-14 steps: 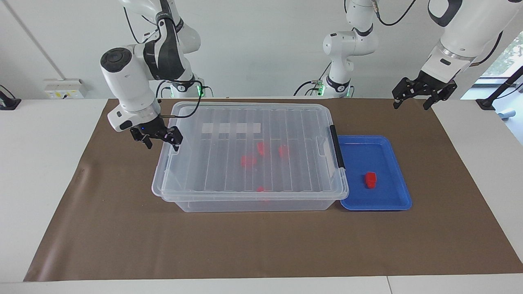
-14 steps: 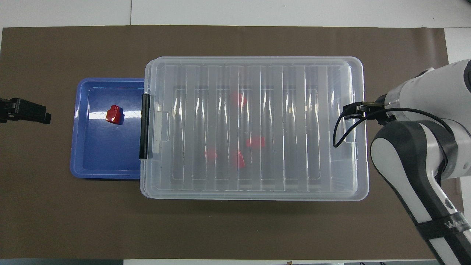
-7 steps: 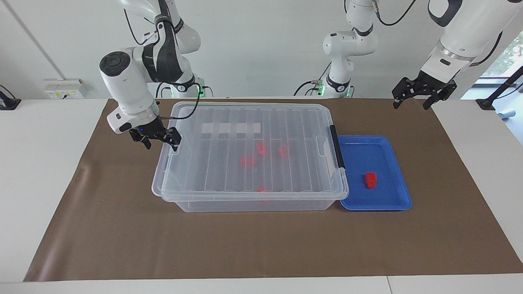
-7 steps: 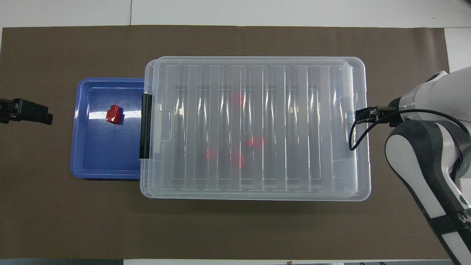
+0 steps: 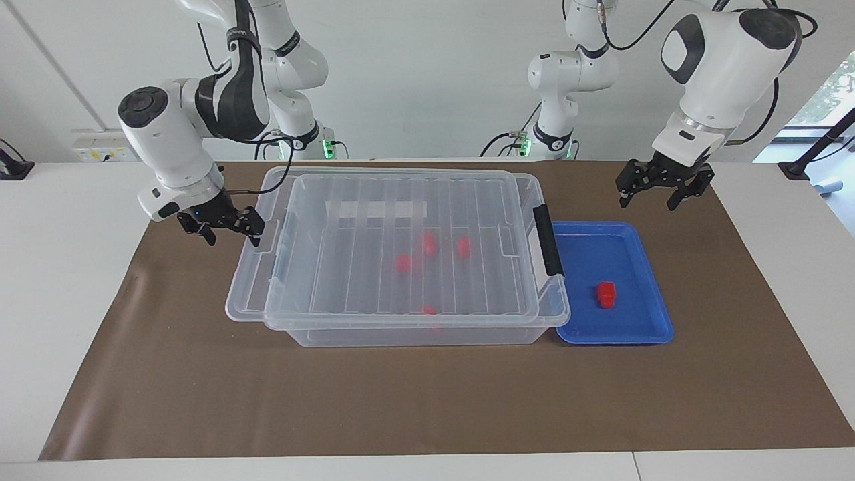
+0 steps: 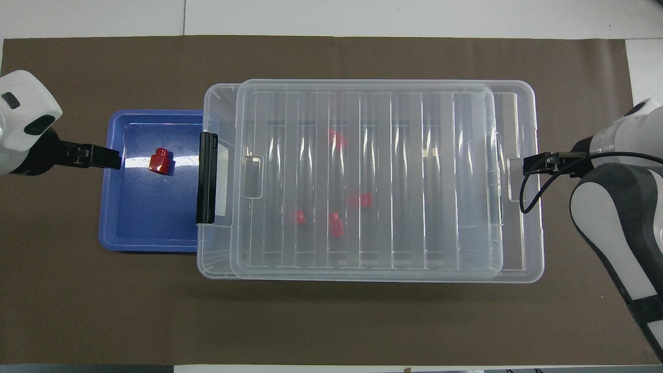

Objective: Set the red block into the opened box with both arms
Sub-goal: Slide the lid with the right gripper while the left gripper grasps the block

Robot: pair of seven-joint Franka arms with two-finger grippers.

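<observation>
A red block [image 5: 606,294] [image 6: 158,160] lies alone in the blue tray [image 5: 641,334] [image 6: 119,228]. The clear box [image 5: 414,334] [image 6: 207,259] stands beside the tray. Its ribbed lid [image 5: 374,200] [image 6: 466,181] is shifted toward the right arm's end, which uncovers a narrow strip by the black latch [image 5: 548,248] [image 6: 207,176]. My right gripper [image 5: 228,230] [image 6: 533,165] is open at the lid's overhanging end, one finger against its lip. My left gripper [image 5: 660,190] [image 6: 106,157] hangs open, raised over the tray's outer rim, apart from the block.
Several more red blocks [image 5: 427,244] [image 6: 335,224] lie inside the box under the lid. A brown mat [image 5: 427,401] [image 6: 331,321] covers the table, with white tabletop around it. The left arm's white base [image 5: 568,73] stands at the robots' end of the table.
The right gripper has drawn back toward its end of the table and the lid has slid with it. The left arm has swung in and down to the blue tray's rim.
</observation>
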